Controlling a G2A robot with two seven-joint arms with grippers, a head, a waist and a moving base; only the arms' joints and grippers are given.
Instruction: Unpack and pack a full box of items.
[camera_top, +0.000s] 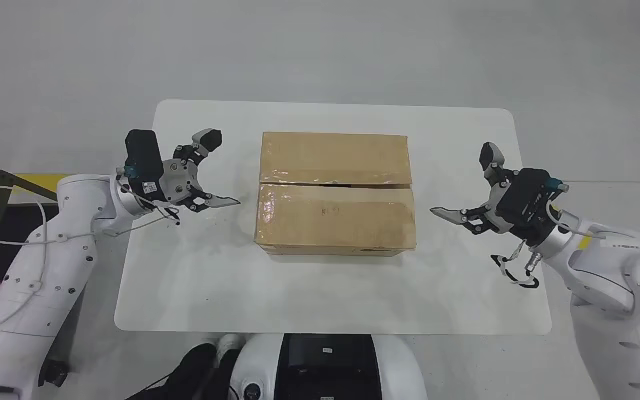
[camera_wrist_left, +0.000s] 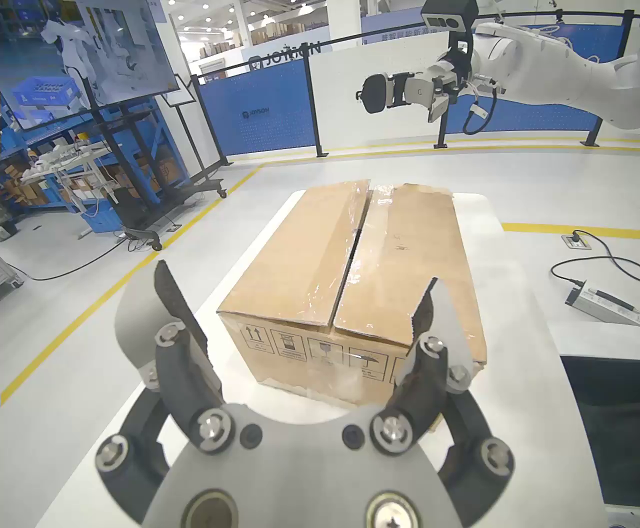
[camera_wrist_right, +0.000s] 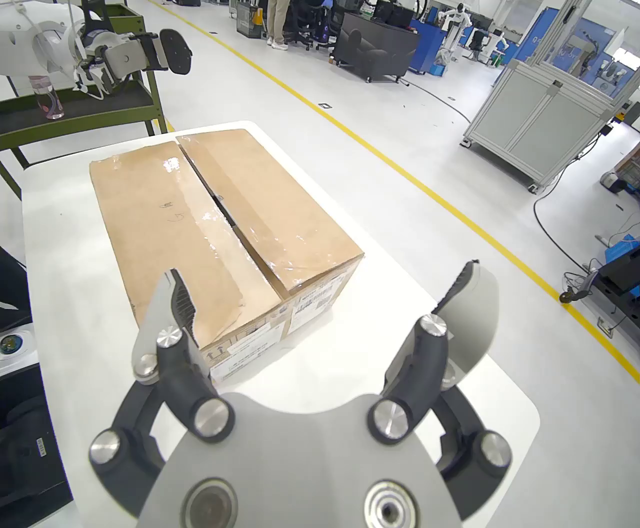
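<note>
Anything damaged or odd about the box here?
Yes, minor wear. The box sits upright on the table, flaps shut, but the clear tape along its top seam is wrinkled and split, leaving a narrow dark gap, and one flap edge is ragged.

Left gripper (camera_top: 222, 168) sits out on one side, right gripper (camera_top: 462, 182) on the other, both jaws spread wide, empty, aimed inward at each other.
</note>
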